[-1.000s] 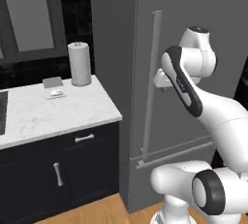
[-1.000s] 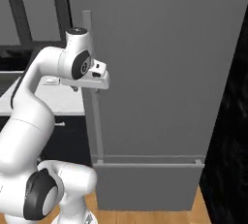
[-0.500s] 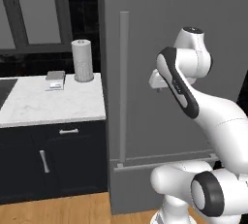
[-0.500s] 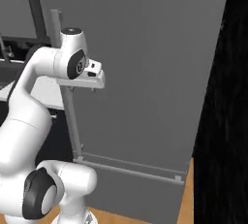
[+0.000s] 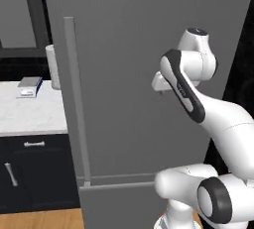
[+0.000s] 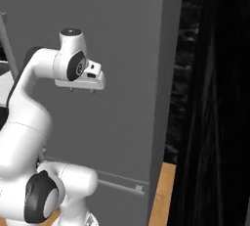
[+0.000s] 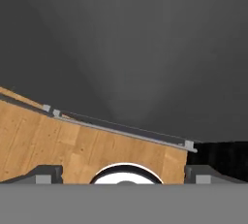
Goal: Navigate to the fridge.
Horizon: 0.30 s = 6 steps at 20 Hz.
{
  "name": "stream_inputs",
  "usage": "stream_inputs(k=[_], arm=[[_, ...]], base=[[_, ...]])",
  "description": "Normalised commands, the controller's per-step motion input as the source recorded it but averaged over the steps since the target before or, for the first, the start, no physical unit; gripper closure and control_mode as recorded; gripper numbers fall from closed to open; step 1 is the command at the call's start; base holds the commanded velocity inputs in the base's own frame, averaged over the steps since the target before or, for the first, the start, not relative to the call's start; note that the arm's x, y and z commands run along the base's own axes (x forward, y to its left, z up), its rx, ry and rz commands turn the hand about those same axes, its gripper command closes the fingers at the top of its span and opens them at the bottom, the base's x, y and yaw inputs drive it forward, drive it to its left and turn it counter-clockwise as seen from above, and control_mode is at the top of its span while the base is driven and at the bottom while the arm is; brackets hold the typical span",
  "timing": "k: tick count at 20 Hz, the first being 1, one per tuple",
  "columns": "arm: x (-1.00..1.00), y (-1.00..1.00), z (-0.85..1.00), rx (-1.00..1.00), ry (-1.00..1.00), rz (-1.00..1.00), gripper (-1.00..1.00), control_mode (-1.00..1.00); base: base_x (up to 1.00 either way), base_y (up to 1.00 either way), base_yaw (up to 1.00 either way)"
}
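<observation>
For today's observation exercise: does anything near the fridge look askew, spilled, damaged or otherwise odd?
Nothing stands out. The fridge is shut and unmarked, its vertical handle straight, and the small box sits flat on the counter.

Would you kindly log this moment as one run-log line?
phase: facing fridge | gripper: jaws open, holding nothing | handle: vertical, left of arm | counter: left of fridge

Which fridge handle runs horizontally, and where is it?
The lower drawer handle, a grey bar lying across the fridge near its bottom. The other one, the long door handle, stands vertical by the fridge's left edge beside the counter.
</observation>
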Motion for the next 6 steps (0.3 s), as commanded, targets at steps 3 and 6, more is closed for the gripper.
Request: stream_inputs(k=[3,6], arm=[[0.00,0.00,0.00,0.00,0.00,0.00,-1.00,1.00],[0.00,0.00,0.00,0.00,0.00,0.00,-1.00,1.00]], base=[[0.36,-0.08,0.01],[0.00,0.00,0.01]])
